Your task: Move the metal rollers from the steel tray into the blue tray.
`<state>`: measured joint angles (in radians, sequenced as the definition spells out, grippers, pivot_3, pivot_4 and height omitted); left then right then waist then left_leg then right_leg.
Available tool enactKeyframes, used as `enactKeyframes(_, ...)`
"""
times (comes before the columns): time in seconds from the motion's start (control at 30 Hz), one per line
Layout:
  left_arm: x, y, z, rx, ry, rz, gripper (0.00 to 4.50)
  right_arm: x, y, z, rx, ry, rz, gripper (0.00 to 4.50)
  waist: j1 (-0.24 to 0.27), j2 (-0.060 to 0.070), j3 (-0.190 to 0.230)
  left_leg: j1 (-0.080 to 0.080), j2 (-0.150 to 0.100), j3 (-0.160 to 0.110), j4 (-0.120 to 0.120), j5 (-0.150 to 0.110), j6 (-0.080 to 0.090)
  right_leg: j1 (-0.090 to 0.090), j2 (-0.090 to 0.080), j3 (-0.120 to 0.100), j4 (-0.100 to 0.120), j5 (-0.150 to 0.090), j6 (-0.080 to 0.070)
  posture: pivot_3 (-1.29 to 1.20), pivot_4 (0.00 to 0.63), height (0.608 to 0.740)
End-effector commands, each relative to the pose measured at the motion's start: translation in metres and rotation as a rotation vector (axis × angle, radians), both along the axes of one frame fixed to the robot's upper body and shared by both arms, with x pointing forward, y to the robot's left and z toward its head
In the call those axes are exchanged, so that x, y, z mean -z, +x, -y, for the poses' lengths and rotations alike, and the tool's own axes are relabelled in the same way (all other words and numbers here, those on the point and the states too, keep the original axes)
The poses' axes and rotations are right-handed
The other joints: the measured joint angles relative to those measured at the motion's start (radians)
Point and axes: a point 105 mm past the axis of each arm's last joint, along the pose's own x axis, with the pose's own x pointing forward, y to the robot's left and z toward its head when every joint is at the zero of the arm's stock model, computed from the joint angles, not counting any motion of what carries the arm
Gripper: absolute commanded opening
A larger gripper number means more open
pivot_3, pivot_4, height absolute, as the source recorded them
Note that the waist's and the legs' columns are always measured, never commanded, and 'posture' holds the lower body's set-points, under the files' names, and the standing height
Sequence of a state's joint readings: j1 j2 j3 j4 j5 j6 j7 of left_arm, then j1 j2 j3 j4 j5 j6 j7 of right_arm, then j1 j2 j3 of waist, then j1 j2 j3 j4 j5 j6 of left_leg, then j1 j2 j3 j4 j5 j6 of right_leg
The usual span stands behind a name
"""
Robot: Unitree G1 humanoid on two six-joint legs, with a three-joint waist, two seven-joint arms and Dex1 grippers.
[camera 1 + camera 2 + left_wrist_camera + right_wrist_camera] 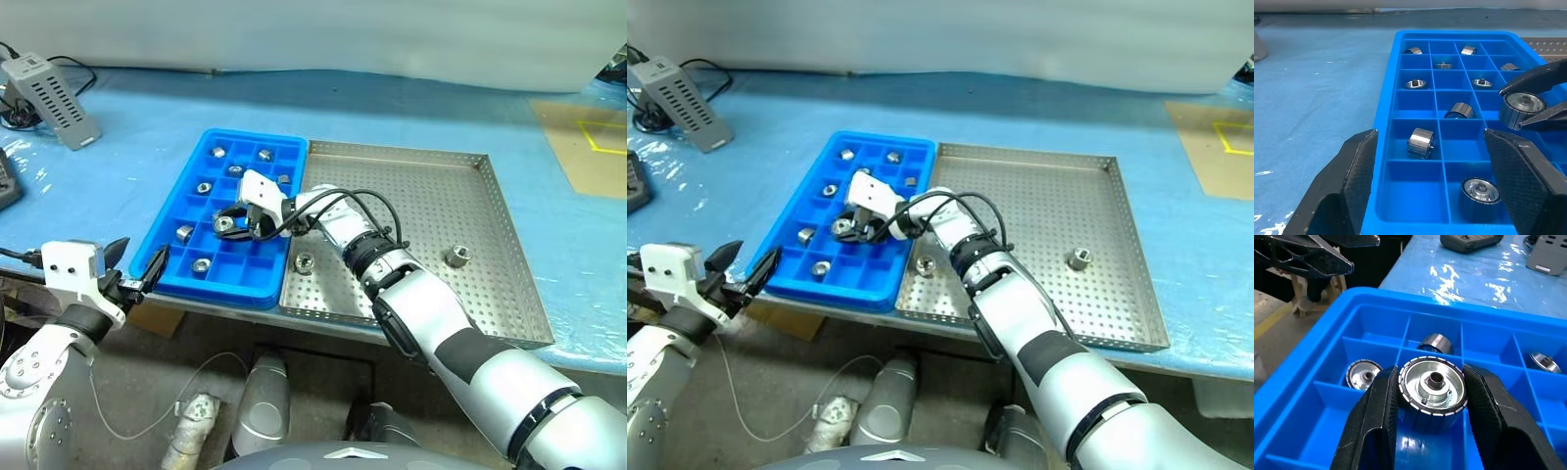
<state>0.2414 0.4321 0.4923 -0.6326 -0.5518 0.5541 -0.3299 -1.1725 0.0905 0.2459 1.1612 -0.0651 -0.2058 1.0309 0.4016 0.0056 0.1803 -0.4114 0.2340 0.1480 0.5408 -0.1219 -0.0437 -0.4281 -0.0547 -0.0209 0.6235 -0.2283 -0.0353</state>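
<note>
My right gripper (229, 223) is shut on a metal roller (1432, 386), a silvery ribbed cylinder with a centre hole. It holds the roller just above a middle compartment of the blue tray (257, 135). Several more rollers lie in other compartments, one of them (1421, 142) near the front. Two rollers (305, 262) (458, 257) rest on the steel tray (421, 196), which adjoins the blue tray on the right. My left gripper (137, 270) stands open and empty, level, just off the blue tray's front left corner.
A grey power adapter (49, 93) with cables lies at the back left of the blue-covered table (127, 166). A dark device (5, 184) sits at the left edge. A brown sheet with yellow tape (588, 147) lies at the far right.
</note>
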Motion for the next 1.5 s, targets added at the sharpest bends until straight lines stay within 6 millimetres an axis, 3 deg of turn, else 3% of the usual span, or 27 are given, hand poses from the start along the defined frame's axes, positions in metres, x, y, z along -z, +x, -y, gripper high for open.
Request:
enactKeyframes(0.03, -0.004, 0.006, 0.004, 0.035, 0.011, 0.014, 3.67, -0.002, -0.004, 0.0, -0.029, 0.011, 0.007, 2.35, -0.004, 0.0, 0.0, 0.0, 0.0, 0.0, 0.0, 0.0, 0.0, 0.0, 0.0, 0.0, 0.0, 0.0, 0.0, 0.53, 0.15, 0.74)
enactKeyframes(0.13, -0.004, 0.01, 0.007, 0.057, 0.009, 0.016, 3.67, -0.002, -0.007, 0.0, -0.046, 0.018, -0.012, 3.27, -0.012, 0.0, 0.0, 0.0, 0.0, 0.0, 0.0, 0.0, -0.001, 0.0, 0.001, 0.0, 0.0, 0.0, 0.0, 0.5, 0.15, 0.74)
enactKeyframes(0.33, -0.003, 0.024, 0.014, 0.122, 0.004, 0.012, 3.67, -0.018, 0.007, 0.014, 0.036, 0.066, 0.023, 3.27, -0.045, 0.0, 0.0, -0.001, 0.0, 0.001, 0.001, 0.001, -0.002, -0.001, 0.002, 0.0, 0.001, 0.003, -0.005, 0.42, 0.15, 0.74)
enactKeyframes(0.47, -0.004, 0.039, 0.023, 0.189, 0.001, 0.013, 3.67, -0.038, 0.018, 0.034, 0.089, 0.121, 0.037, 3.27, -0.066, 0.0, -0.001, -0.001, 0.0, 0.002, 0.003, 0.001, -0.002, -0.001, 0.002, 0.0, 0.002, 0.003, -0.004, 0.33, 0.15, 0.74)
enactKeyframes(0.57, -0.005, 0.056, 0.032, 0.255, -0.003, 0.01, 3.67, -0.048, 0.015, 0.058, 0.084, 0.134, 0.033, 3.27, -0.1, -0.001, -0.001, -0.001, 0.0, 0.004, 0.005, 0.002, -0.003, 0.001, 0.002, -0.001, 0.003, 0.004, -0.006, 0.24, 0.15, 0.74)
enactKeyframes(0.67, -0.005, 0.073, 0.044, 0.323, -0.005, 0.01, 3.67, -0.043, 0.005, 0.08, 0.086, 0.11, 0.012, 3.27, -0.131, -0.002, -0.002, -0.001, -0.001, 0.005, 0.006, 0.002, -0.003, 0.004, 0.002, -0.002, 0.002, 0.005, -0.006, 0.16, 0.15, 0.74)
enactKeyframes(0.83, -0.008, 0.09, 0.064, 0.426, -0.005, 0.011, 3.67, -0.015, -0.019, 0.097, 0.069, 0.005, -0.048, 3.27, -0.218, -0.004, -0.003, -0.003, -0.003, 0.004, 0.009, 0.004, -0.007, 0.004, 0.002, -0.003, 0.002, 0.008, -0.002, 0.08, 0.15, 0.74)
enactKeyframes(0.97, -0.005, 0.091, 0.076, 0.504, -0.011, -0.008, 3.67, 0.001, -0.018, 0.103, 0.131, -0.023, -0.082, 3.27, -0.284, -0.004, -0.003, -0.001, -0.002, 0.005, 0.008, 0.005, -0.008, 0.004, 0.002, -0.003, 0.003, 0.008, -0.004, 0.05, 0.15, 0.74)
enactKeyframes(1.07, -0.002, 0.086, 0.081, 0.55, -0.01, -0.024, 3.67, 0.011, -0.017, 0.102, 0.146, -0.061, -0.056, 3.27, -0.303, -0.004, -0.003, 0.0, -0.003, 0.005, 0.007, 0.005, -0.008, 0.004, 0.002, -0.004, 0.003, 0.006, -0.007, 0.06, 0.15, 0.74)
enactKeyframes(1.5, -0.005, 0.062, 0.052, 0.45, 0.011, -0.027, 3.67, 0.022, -0.026, 0.074, 0.032, -0.081, -0.077, 3.27, -0.297, -0.004, -0.003, 0.0, -0.003, 0.005, 0.008, 0.003, -0.004, 0.005, 0.001, -0.004, 0.002, 0.007, -0.008, 0.21, 0.15, 0.74)
